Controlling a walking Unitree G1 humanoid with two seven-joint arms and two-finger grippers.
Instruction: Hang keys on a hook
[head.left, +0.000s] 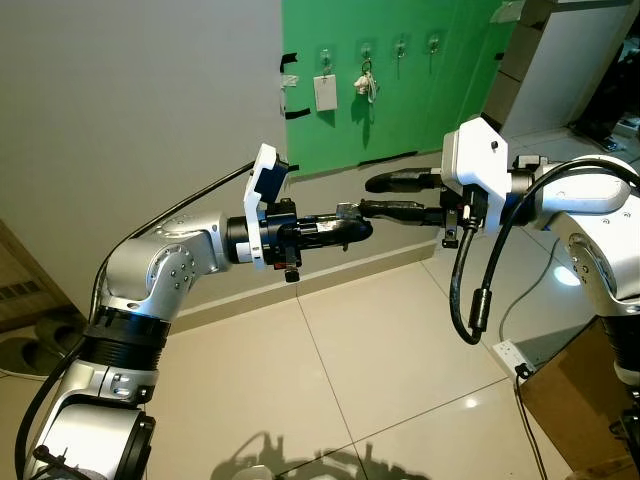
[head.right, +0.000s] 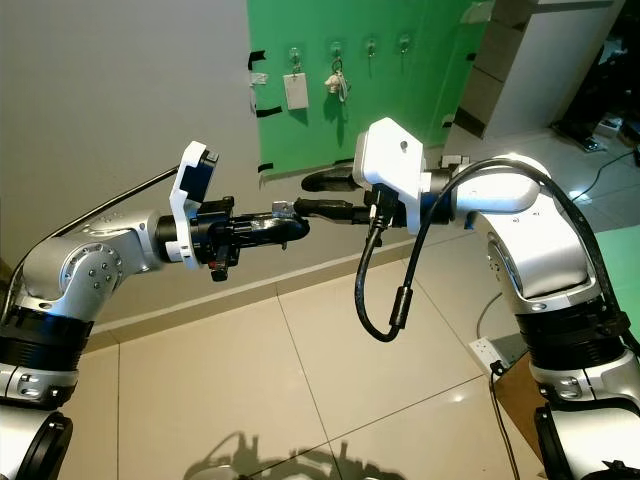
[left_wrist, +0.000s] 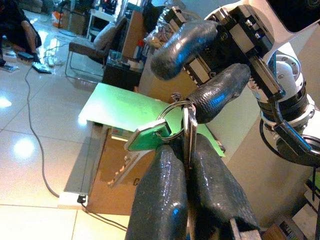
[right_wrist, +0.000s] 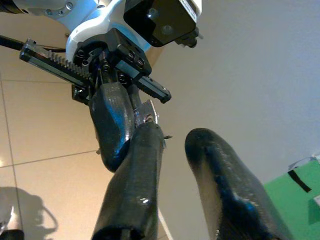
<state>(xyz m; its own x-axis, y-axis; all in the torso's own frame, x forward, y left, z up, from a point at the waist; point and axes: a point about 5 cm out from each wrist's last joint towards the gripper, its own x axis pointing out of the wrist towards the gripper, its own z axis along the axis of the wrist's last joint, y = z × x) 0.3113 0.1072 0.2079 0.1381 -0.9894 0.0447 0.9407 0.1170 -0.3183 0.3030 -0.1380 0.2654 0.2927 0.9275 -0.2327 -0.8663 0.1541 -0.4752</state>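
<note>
Left claw (left_wrist: 187, 165) clamped on keys (left_wrist: 172, 131), right claw (head.left: 372, 195) spread wide, lower finger touching key ring, green board (head.left: 400, 80) with hooks at 12 o'clock.

Left pincer (left_wrist: 187, 165) clamps keys (left_wrist: 170, 134); right pincer (left_wrist: 202, 65) touching.

My arms are silver-grey metal with rounded, screw-dotted joints and black ribbed collars. Each wrist carries a white angular camera block. My left gripper (head.left: 350, 225) and right gripper (head.left: 375, 195) have long, glossy black fingers. Beside the right block, a thick black cable (head.left: 470, 290) loops down.
</note>
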